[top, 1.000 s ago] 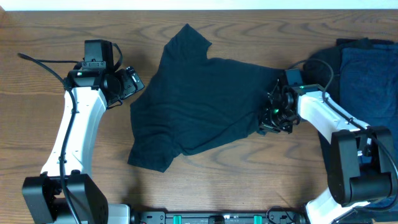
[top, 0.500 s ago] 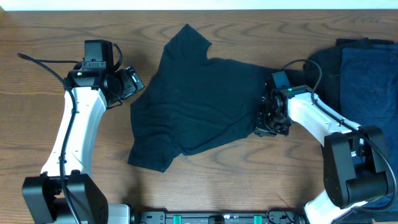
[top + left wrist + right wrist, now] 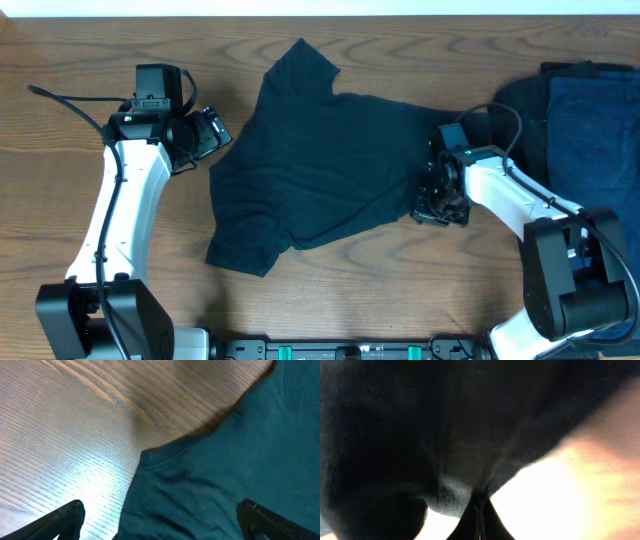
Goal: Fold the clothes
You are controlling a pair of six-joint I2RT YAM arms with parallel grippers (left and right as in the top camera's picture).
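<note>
A black short-sleeved T-shirt (image 3: 320, 165) lies spread out, slightly rumpled, in the middle of the wooden table. My left gripper (image 3: 210, 135) hovers at its left edge, open. In the left wrist view, the T-shirt's hem (image 3: 225, 475) lies between the wide-spread fingertips (image 3: 65, 517), with the left gripper (image 3: 160, 522) above the cloth. My right gripper (image 3: 432, 205) sits at the shirt's right edge, shut. In the right wrist view, the cloth (image 3: 445, 435) gathers into the closed tips of the right gripper (image 3: 480, 505).
More clothes are piled at the right edge of the table: a navy garment (image 3: 590, 130) on top of black cloth (image 3: 515, 105). Bare wood (image 3: 100, 250) surrounds the shirt. The table's far edge runs along the top of the overhead view.
My right gripper has shifted a little toward the table's front along the shirt's right edge. The left arm and the shirt's outline look unchanged.
</note>
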